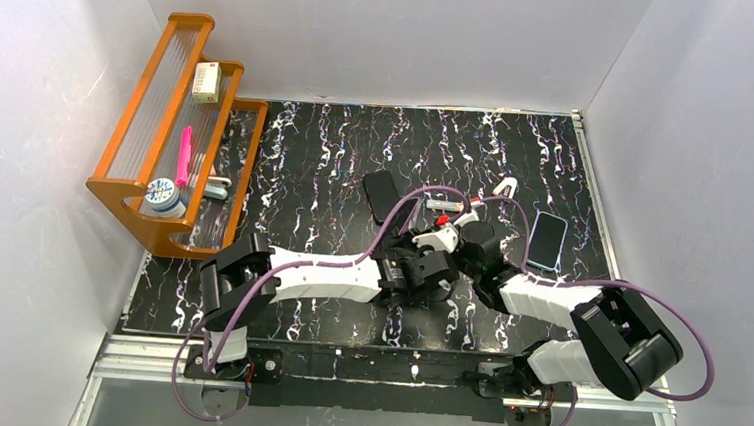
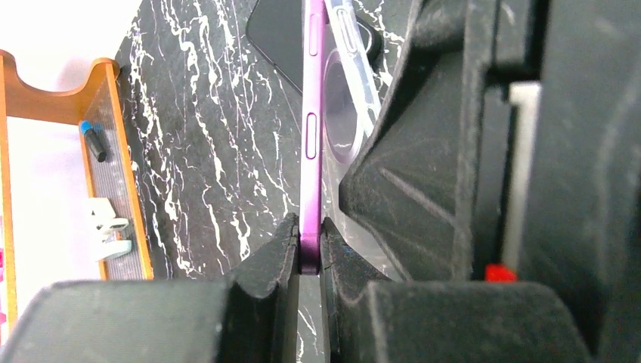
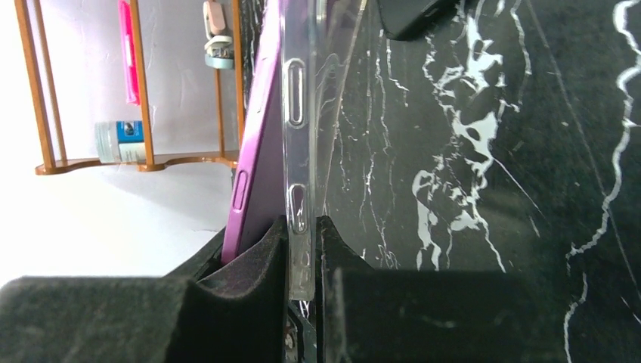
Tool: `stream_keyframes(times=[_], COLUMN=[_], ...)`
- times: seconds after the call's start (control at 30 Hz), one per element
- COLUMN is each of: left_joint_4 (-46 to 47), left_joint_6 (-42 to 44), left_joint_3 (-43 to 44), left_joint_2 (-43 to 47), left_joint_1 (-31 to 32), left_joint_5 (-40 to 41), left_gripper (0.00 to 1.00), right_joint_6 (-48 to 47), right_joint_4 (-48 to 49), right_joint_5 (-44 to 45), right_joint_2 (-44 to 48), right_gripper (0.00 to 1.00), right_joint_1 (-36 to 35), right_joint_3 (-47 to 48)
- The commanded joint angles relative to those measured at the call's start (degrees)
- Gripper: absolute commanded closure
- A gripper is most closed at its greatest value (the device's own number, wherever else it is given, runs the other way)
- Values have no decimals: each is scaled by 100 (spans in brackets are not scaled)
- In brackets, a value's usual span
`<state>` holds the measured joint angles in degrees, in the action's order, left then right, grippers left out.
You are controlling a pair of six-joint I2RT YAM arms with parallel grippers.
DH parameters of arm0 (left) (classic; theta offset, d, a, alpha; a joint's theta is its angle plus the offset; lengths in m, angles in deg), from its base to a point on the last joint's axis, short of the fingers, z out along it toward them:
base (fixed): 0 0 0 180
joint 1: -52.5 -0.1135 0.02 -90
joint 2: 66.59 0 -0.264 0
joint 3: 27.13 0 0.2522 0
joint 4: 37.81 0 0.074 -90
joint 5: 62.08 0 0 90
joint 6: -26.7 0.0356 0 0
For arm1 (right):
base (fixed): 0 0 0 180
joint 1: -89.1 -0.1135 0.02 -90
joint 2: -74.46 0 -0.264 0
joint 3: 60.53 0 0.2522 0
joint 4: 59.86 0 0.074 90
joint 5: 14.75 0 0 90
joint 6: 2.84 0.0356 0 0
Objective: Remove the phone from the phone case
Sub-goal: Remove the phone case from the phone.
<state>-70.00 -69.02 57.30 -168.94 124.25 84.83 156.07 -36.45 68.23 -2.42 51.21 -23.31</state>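
**Operator:** State of the left gripper (image 2: pixel 310 243)?

**Technician:** Clenched. Its two padded fingers pinch the thin side edge of the purple phone (image 2: pixel 311 136). The phone stands on edge between them, side buttons facing the wrist camera.

**Operator:** And the right gripper (image 3: pixel 302 236)?

**Technician:** Also clamped, but on a different part: it grasps the wall of the clear phone case (image 3: pixel 299 113) at the button cut-outs. The phone sits just left of that wall in the right wrist view. Near the fingers its purple edge stands apart from the case, and farther away the two converge.

**Operator:** So the phone is not fully out?

**Technician:** From the left wrist view the case is tilted away from the phone's back, with its round ring visible through the clear plastic. How much of the phone is seated cannot be determined.

**Operator:** Location of the assembly?

**Technician:** Near the middle of the black marbled table (image 1: pixel 306 168), where both wrists meet. The overhead view shows part of the phone sticking out beyond the left gripper.

**Operator:** Other items?

**Technician:** A black phone (image 1: pixel 382 195) lies flat beyond the grippers, and a second phone (image 1: pixel 547 240) lies flat to the right. An orange rack (image 1: pixel 114 193) stands along the left wall with small items in it.
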Motion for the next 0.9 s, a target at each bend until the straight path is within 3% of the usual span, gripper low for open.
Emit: stream_keyframes(times=[0.0,0.17,0.4,0.63,0.87], left_joint_4=[46,-200,-676,-1006,-1175], left_joint_6=[-369,-633,-905,-989,-1242], left_joint_3=[-166,-216,-241,-369,-664], left_joint_2=[109,166,419,684,553], left_joint_1=[519,770,802,539,456], left_joint_5=[353,396,735,666,170], left_gripper=[100,100,100,100,100], right_joint_6=[309,129,-136,-653,-1172], right_joint_4=[321,44,13,-613,-1586], right_joint_5=[882,1296,1228,739,153], right_joint_2=[393,517,369,544,1080], right_gripper=[99,99,99,99,99], right_joint_1=[18,128,665,1462,1568], right_joint_3=[-34,27,167,190,-118])
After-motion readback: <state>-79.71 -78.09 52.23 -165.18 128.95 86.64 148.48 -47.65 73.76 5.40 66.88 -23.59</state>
